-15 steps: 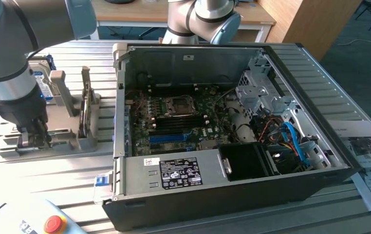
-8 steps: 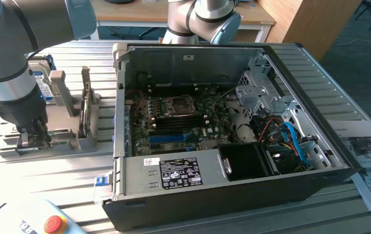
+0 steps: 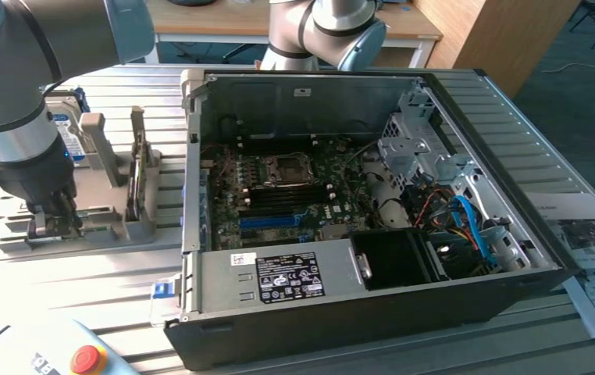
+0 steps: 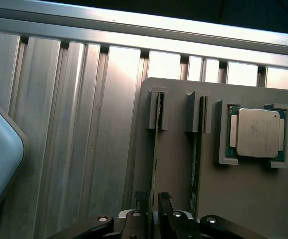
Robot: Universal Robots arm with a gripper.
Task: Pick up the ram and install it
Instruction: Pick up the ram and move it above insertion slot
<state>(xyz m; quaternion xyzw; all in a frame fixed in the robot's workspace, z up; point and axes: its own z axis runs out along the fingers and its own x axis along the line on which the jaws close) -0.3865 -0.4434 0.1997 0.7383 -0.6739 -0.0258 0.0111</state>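
Observation:
The ram point(image 4: 156, 149) is a thin green stick standing on edge in a slot of a grey holder point(image 4: 178, 199). A second stick point(image 4: 196, 159) stands in the neighbouring slot. My gripper point(image 4: 152, 201) is low over the first stick and open, with one dark finger point(image 4: 164, 206) on each side of its near end and a small gap showing. In the exterior view the gripper point(image 3: 56, 223) reaches down onto the holder point(image 3: 110, 226), at that view's left of the open computer case point(image 3: 381, 312). The motherboard's blue slots point(image 3: 276, 221) lie inside the case.
A processor chip point(image 4: 255, 133) sits in a recess of the holder beside the sticks. A hard drive point(image 3: 63, 137) stands behind the arm. A pendant with a red button point(image 3: 89, 359) lies at the front and papers point(image 3: 594, 258) at the exterior view's right. The table is ribbed aluminium point(image 4: 84, 124).

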